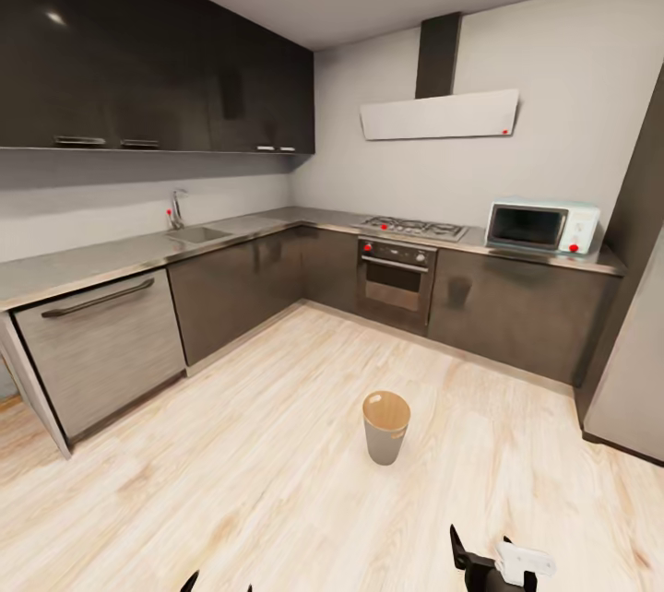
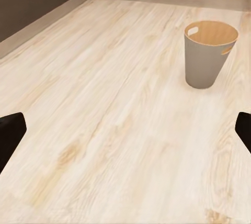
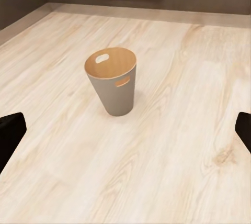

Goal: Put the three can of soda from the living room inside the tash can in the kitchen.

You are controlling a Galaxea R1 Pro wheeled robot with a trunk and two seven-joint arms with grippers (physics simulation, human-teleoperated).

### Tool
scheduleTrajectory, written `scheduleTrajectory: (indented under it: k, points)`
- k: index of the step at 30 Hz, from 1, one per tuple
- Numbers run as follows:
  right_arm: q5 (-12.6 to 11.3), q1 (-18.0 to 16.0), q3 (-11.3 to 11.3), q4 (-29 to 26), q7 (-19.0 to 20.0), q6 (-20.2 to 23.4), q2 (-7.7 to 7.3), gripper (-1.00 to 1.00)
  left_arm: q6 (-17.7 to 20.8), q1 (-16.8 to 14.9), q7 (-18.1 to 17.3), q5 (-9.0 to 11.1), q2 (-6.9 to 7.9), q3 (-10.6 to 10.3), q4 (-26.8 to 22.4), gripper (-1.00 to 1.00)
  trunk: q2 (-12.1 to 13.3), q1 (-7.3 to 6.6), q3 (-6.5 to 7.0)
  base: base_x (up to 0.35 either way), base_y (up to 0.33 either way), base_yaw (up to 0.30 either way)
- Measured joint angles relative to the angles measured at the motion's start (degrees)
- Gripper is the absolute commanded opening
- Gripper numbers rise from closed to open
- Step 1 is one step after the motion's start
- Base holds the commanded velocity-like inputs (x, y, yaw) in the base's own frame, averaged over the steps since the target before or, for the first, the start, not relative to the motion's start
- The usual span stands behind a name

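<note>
Bin: the round pale grey trash can with the orange-brown inside (image 1: 385, 426) stands upright on the pale wood-plank floor (image 1: 231, 481), out in the open kitchen.
Progress: I see no soda cans here, so I'd judge the carrying is still to do.
Left gripper (image 2: 125, 135): jaws wide, holding nothing; bin ahead, well apart.
Right gripper (image 3: 125, 132): jaws wide, empty; bin straight ahead, near but not touching.
Around: dark cabinets, steel oven (image 1: 397, 277), white microwave (image 1: 542, 226).

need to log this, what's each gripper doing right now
left gripper: open, fingers wide apart, holding nothing.
right gripper: open, fingers wide apart, holding nothing.
</note>
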Motion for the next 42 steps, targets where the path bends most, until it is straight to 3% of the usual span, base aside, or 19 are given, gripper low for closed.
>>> scheduleTrajectory:
  k: [42]
  points:
    - [0.10, 0.00, 0.06, 0.92, 0.18, -0.01, -0.09, 1.00, 0.00, -0.06, 0.00, 0.14, 0.00, 0.03, 0.32, 1.00, 0.00, 0.00, 0.00, 0.321, -0.001, -0.001]
